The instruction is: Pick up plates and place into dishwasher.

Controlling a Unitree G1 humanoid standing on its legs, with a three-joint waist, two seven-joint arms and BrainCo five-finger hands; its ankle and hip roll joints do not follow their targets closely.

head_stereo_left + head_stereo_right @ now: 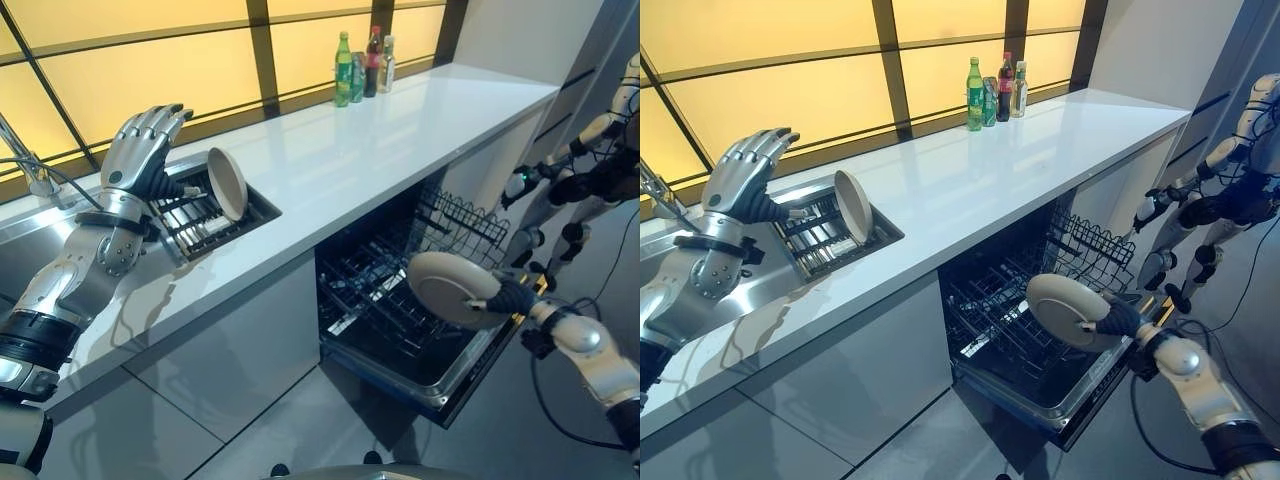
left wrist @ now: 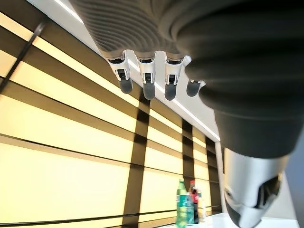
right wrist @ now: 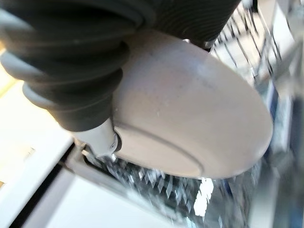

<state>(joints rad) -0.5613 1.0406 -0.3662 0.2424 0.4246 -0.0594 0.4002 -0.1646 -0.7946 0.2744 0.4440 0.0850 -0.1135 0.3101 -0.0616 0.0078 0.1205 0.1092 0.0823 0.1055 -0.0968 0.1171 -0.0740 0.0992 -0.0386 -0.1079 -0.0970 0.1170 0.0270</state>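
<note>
My right hand (image 1: pixel 510 297) is shut on a pale grey plate (image 1: pixel 452 288), holding it tilted above the open dishwasher's lower rack (image 1: pixel 385 310). The plate's underside (image 3: pixel 190 118) shows close up in the right wrist view, with the thumb (image 3: pixel 102 142) at its rim. A second plate (image 1: pixel 228 183) stands on edge in the drying rack (image 1: pixel 200 222) set into the counter. My left hand (image 1: pixel 140 150) is raised and open just left of that plate, its fingers (image 2: pixel 147 83) straight and holding nothing.
The white countertop (image 1: pixel 380 140) runs back to the window, where several bottles (image 1: pixel 362 64) stand. A sink tap (image 1: pixel 25 160) is at the far left. The dishwasher door (image 1: pixel 470 380) hangs open. Another humanoid robot (image 1: pixel 590 170) stands to the right.
</note>
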